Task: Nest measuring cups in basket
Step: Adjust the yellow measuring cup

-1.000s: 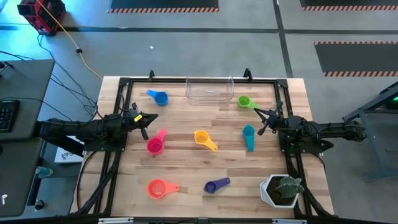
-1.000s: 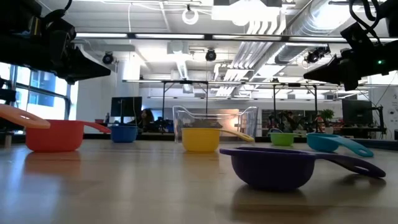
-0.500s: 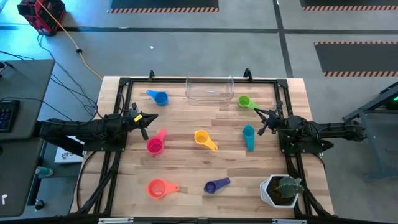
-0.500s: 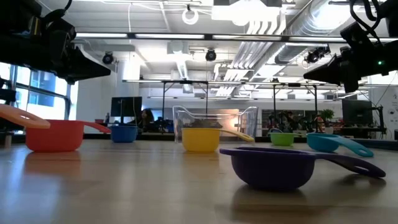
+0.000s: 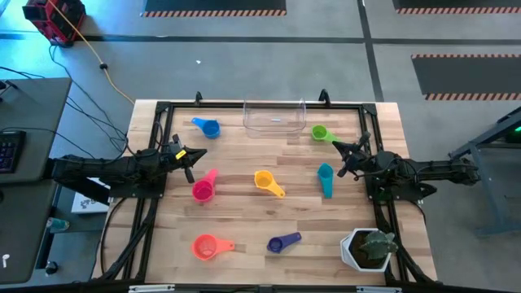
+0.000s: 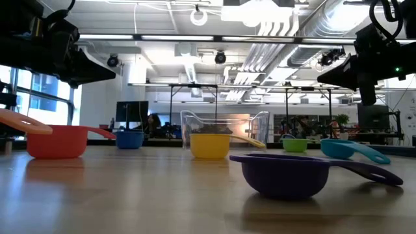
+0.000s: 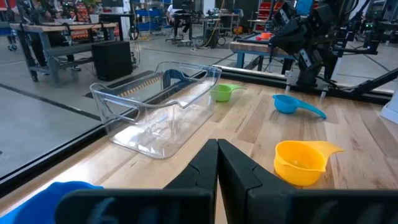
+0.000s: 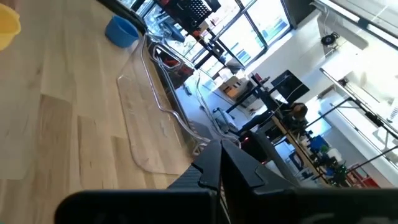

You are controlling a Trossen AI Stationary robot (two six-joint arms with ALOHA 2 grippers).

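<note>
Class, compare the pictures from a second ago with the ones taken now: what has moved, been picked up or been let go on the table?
Only the right gripper has shifted a little, turning slightly above the table near the teal cup; its jaws stay shut on nothing. The left gripper, every other cup and the basket are as before.

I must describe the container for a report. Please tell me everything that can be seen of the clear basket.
The basket is a small rectangular bin of clear, see-through plastic with low walls and rounded corners. It stands upright at the middle of the table's far edge, open side up, and looks empty. The blue cup lies apart on one side and the green cup apart on the other. Nothing touches it but the wooden table; neither hand is near it.
</note>
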